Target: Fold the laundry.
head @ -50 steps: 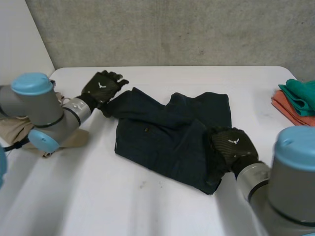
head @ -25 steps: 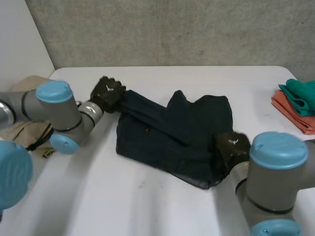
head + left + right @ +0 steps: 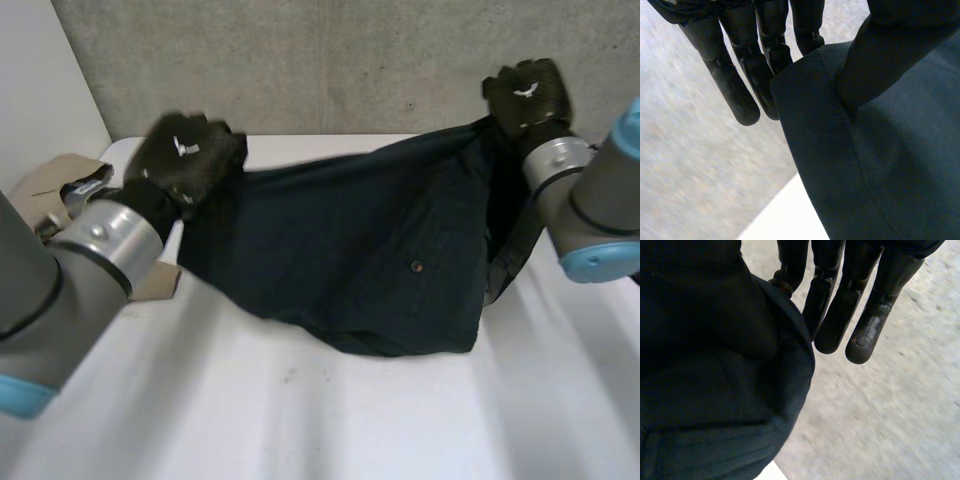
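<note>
Head view. Left robot hand (image 3: 190,155) up above the white table (image 3: 300,420), near its far left corner, clamped on one top corner of the dark garment (image 3: 345,250). Right robot hand (image 3: 525,92) higher, in front of the grey wall (image 3: 330,60), clamped on the opposite top corner. Garment spread wide between the two, top edge sloping from the right down to the left. Lower part hanging, bottom hem low over the middle of the table; hard to tell whether touching it. One small button (image 3: 415,266) on the front face, in the right half. A strip of the cloth dangling below the right robot hand, just beside the right arm (image 3: 600,200). Beige cloth (image 3: 60,185) on the table at the far left, partly hidden behind the left arm (image 3: 70,270).

Left wrist view. Fingers (image 3: 735,85) straight and side by side, with the wall beyond them. Stitched edge of the garment lying across their inner side and pinched there, not loose. Rest of the dark cloth wide under the palm. A sliver of white table past the hem.

Right wrist view. Fingers (image 3: 867,315) straight, close together, wall beyond the tips. A rounded fold of the garment bunched against their inner side and pinched there, the bulk of the cloth beside and under the palm. A small white corner of table just below the fold.
</note>
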{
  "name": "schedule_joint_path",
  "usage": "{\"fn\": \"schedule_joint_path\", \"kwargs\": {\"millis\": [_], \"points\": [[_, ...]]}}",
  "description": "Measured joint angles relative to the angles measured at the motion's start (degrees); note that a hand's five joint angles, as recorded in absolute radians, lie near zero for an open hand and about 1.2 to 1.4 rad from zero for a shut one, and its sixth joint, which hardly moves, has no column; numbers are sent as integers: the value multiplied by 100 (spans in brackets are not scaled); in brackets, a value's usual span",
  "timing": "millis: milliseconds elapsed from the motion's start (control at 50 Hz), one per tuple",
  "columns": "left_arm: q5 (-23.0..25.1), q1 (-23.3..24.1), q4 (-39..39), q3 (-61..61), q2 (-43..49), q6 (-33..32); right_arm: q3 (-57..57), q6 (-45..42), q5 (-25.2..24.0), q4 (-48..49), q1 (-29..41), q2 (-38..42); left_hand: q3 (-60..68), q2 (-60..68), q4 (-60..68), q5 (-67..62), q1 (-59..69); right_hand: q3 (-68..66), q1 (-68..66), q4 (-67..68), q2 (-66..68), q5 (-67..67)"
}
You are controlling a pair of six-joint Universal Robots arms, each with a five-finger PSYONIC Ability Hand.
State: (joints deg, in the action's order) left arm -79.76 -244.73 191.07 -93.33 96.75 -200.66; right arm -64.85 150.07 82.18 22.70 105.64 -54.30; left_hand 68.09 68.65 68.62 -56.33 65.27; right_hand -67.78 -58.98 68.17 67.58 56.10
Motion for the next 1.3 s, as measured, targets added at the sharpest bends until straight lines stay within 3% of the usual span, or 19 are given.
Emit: {"fn": "schedule_joint_path", "kwargs": {"millis": [80,100,180,360,400,420,480,540,680,820,980,1020,1040,1080,1300], "points": [[-208,160,-127,-106,198,394,247,20,-333,326,26,528,0,1,0,1,0,368,204,-334,-364,-252],[-423,256,-192,-92,493,593,325,32,-507,506,47,855,0,1,0,-1,0,2705,2164,-2728,-2753,-2492],[-830,336,-241,99,1070,719,301,52,-594,649,63,1104,0,3,0,0,0,5155,4335,-5188,-5226,-4926],[-1386,240,-220,650,1864,694,-210,106,-94,269,47,314,0,3,0,0,0,5557,4694,-5464,-5504,-5231],[-1352,173,-167,722,1990,683,-655,139,88,-278,45,-378,0,3,0,0,0,5557,4694,-5464,-5503,-5231],[-1321,153,-120,735,2026,680,-813,155,124,-498,47,-617,-1098,-1166,-1123,902,-894,5557,4694,-5464,-5503,-5231],[-1252,124,12,750,2079,673,-1129,193,170,-982,52,-1051,-1906,-1987,-1923,1685,-1731,5557,4694,-5464,-5503,-5231],[-1173,100,354,724,2123,634,-1662,295,190,-1883,78,-1627,-3615,-3696,-3713,3485,-3569,5557,4694,-5464,-5504,-5231],[-1130,102,736,429,1879,314,-2375,719,144,-2771,191,-1884,-4286,-4362,-4421,4212,-4033,5557,4694,-5464,-5503,-5231],[-1109,213,836,-633,841,-413,-3215,1252,57,-2308,479,-1659,-4565,-4624,-4662,4460,-4229,5047,4319,-5144,-5037,-4876],[-1146,556,487,-1614,137,-542,-3368,1298,52,-1502,656,-922,-3486,-3540,-3509,3288,-3121,4350,3632,-4438,-4357,-4288],[-1149,601,360,-1727,126,-516,-3337,1283,70,-1396,683,-780,-3487,-3542,-3509,3288,-3143,2305,1804,-2349,-2141,-2352],[-1148,611,321,-1755,131,-506,-3334,1281,74,-1377,686,-761,-3525,-3588,-3572,3356,-3208,2305,1804,-2349,-2141,-2352],[-1145,625,225,-1804,180,-476,-3334,1269,98,-1233,692,-679,-3694,-3763,-3788,3588,-3436,339,377,-276,-227,-365],[-1136,540,482,-1538,1115,-466,-3527,1260,133,-872,676,-1107,-4125,-4190,-4250,4053,-3824,0,-88,-21,-7,-73]]}}
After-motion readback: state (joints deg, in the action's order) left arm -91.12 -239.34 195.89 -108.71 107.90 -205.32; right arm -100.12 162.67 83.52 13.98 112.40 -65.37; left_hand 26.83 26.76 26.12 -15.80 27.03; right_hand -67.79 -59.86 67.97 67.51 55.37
